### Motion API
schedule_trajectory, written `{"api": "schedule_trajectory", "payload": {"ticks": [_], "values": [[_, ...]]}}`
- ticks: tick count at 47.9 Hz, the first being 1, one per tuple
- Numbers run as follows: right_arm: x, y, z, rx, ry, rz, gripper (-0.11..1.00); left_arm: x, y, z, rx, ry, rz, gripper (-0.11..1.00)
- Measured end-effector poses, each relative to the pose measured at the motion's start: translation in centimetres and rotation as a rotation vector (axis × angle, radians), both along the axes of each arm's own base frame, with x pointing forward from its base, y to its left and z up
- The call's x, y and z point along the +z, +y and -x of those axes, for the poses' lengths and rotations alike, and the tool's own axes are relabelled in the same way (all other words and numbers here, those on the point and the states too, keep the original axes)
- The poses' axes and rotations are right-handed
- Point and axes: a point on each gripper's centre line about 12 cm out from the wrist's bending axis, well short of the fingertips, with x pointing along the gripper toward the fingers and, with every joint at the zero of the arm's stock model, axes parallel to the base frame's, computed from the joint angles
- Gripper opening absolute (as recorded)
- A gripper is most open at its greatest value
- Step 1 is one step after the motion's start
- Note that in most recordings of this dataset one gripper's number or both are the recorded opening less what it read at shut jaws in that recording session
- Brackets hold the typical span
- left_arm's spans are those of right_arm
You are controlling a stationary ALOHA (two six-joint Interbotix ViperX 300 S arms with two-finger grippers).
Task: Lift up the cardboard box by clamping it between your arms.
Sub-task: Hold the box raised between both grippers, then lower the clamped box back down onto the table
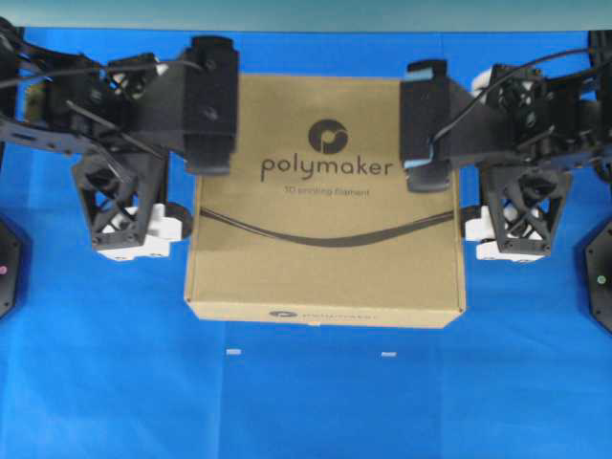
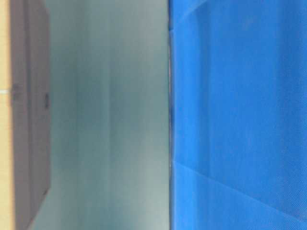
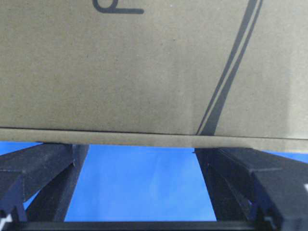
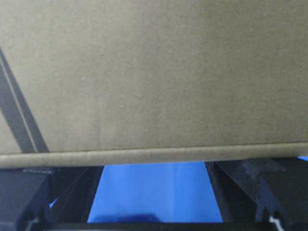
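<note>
The tan cardboard box point(image 1: 325, 229) with "polymaker" lettering is held up above the blue cloth at the centre of the overhead view. My left gripper point(image 1: 180, 143) presses against its left side and my right gripper point(image 1: 467, 143) against its right side. In the left wrist view the box point(image 3: 144, 67) fills the top, and the left gripper point(image 3: 142, 149) is open with its black fingers point(image 3: 48, 166) spread wide, tips at the box's edge. The right wrist view shows the same: the box point(image 4: 154, 72) above the open right gripper point(image 4: 154, 163). The box is off the table.
Two small white marks point(image 1: 234, 352) lie on the blue cloth point(image 1: 306, 402) in front of the box. Black arm bases stand at the left edge point(image 1: 8, 268) and right edge point(image 1: 598, 277). The table-level view shows only blue cloth point(image 2: 240, 115), a grey wall and the raised box at the left edge.
</note>
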Motion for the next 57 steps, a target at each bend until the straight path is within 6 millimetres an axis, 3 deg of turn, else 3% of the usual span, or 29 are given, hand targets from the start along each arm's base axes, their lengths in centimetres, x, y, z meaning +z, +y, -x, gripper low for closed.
{"api": "schedule_trajectory", "payload": {"ticks": [14, 48, 57], "values": [[-3.2, -0.5, 0.2, 0.006, 0.017, 0.011, 1.0, -4.4, 0.3, -0.9, 0.003, 0.074, 0.002, 0.86], [-14.2, -1.1, -0.4, 0.023, 0.012, 0.016, 1.0, -14.4, 0.5, -1.4, 0.003, 0.161, 0.008, 0.86], [-16.3, -1.1, -0.4, 0.023, 0.001, 0.015, 1.0, -16.8, 0.5, -1.7, 0.0, 0.181, 0.009, 0.86]]}}
